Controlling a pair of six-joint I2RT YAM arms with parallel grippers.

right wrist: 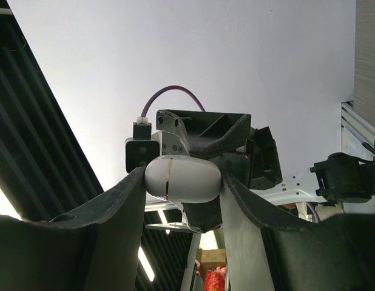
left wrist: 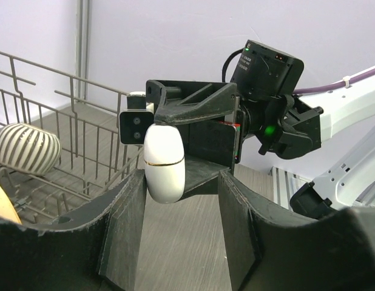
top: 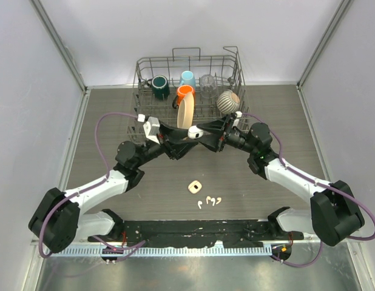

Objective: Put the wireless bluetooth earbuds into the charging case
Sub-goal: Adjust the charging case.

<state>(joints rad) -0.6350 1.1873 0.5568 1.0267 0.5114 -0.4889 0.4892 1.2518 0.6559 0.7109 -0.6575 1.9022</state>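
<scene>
Grip: right fingers [right wrist: 121, 212] pinch the white charging case [right wrist: 182, 179] end to end, in mid-air. The left fingers [left wrist: 124, 212] are spread either side of it, with a gap at one pad. The earbuds [top: 209, 200] lie loose on the bench [top: 284, 115], nearer than the case.

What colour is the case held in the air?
The case is white; best in right wrist view.
</scene>
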